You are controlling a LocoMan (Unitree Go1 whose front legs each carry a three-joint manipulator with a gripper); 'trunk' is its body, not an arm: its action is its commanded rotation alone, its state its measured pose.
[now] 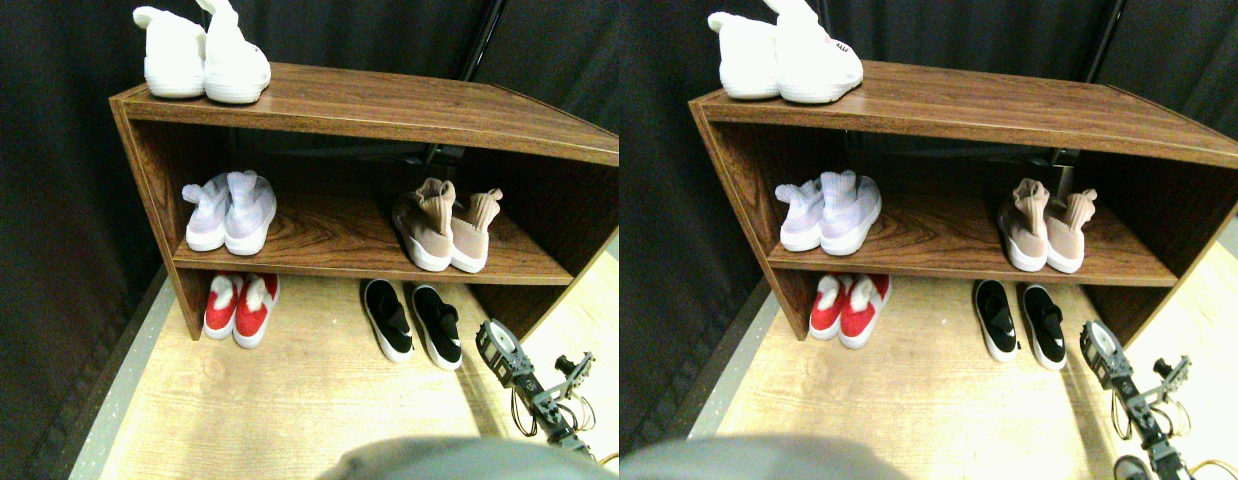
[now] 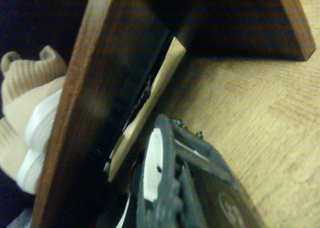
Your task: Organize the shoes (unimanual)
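Wood grain, knit and rubbery soles

The shelf (image 1: 379, 105) is dark, semi-gloss wood veneer; the floor (image 1: 309, 400) pale matt wood-grain; tan shoes (image 1: 447, 228) ribbed knit; white shoes (image 1: 201, 55) at upper left fuzzy.

I see the tan sock-collar sneakers (image 1: 447, 228) standing side by side, upright, toes toward me, on the right of the wooden rack's (image 1: 379, 105) middle shelf. The black slip-ons (image 1: 413, 320) with white soles sit on the floor just below that shelf, slightly apart.
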